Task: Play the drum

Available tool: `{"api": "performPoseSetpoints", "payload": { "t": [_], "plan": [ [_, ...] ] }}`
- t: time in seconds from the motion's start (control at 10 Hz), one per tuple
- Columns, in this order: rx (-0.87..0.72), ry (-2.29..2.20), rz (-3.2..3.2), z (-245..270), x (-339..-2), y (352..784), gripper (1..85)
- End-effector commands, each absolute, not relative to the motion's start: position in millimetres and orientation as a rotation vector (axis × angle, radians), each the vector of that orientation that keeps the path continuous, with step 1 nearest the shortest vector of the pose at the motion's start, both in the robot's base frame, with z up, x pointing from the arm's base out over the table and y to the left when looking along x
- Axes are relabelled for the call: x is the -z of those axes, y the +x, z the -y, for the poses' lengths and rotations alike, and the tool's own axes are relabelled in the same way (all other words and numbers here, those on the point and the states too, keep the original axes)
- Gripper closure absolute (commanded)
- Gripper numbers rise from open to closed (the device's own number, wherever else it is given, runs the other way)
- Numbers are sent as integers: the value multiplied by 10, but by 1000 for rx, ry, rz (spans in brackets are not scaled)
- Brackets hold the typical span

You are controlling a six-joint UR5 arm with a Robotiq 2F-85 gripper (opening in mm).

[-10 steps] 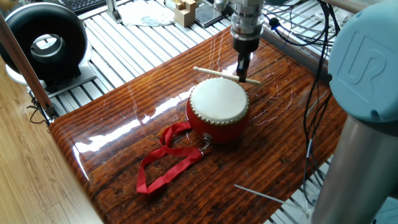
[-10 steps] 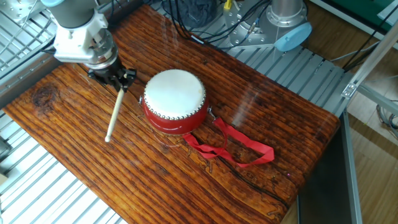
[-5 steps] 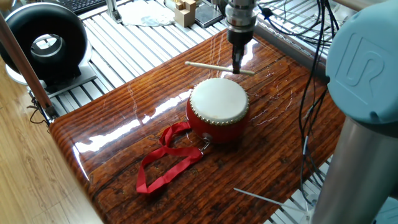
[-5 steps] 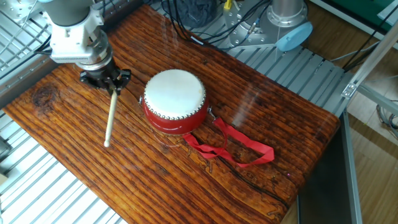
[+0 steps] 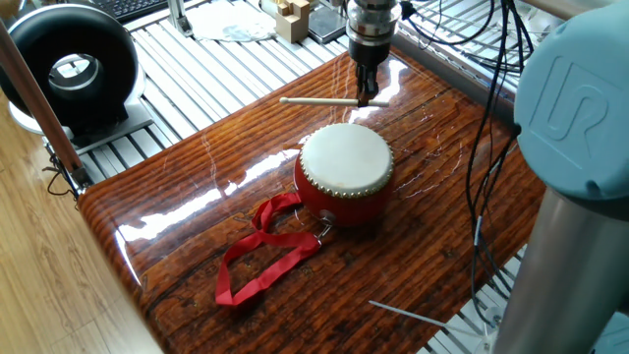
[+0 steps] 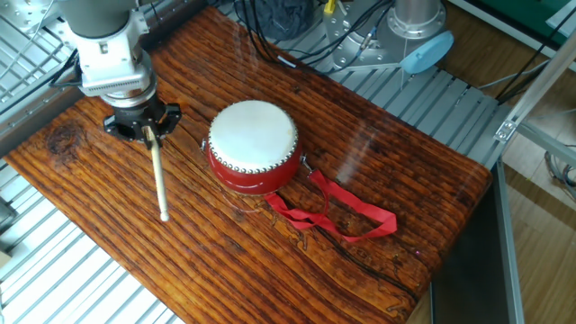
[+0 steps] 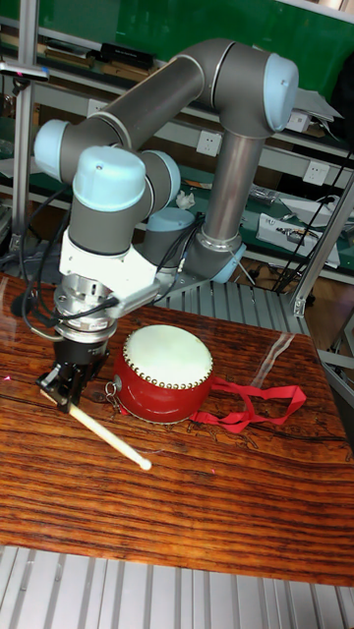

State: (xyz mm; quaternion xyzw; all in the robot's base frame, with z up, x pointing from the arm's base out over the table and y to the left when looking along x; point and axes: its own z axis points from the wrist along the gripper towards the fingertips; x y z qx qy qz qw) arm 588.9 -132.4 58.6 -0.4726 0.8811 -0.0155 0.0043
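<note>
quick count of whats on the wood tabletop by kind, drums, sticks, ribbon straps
drums: 1, the red drum with a cream skin
sticks: 1, the pale wooden stick, held by the gripper beside the drum
ribbon straps: 1, the red ribbon strap, lying on the table by the drum
total: 3

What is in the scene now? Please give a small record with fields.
drum: red, upright on the table, skin up
stick: pale, held at one end, clear of the drum
pincer: shut on the stick, beside the drum
ribbon: red, lying loose on the table
contact stick to skin: none
</note>
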Motion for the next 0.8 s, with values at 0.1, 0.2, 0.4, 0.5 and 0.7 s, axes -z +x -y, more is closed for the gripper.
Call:
{"api": "performPoseSetpoints", "payload": {
  "t": [0.1,0.2,0.4,0.5,0.7],
  "plan": [
    [30,-1727,-2545,1211,-600,6023,847],
    [-25,-1732,-2530,1118,-612,5984,847],
    [-62,-1809,-2469,1005,-748,5893,847],
    [-20,-1876,-2443,1038,-826,5873,847],
    [13,-1926,-2424,1021,-958,5874,847]
  ]
}}
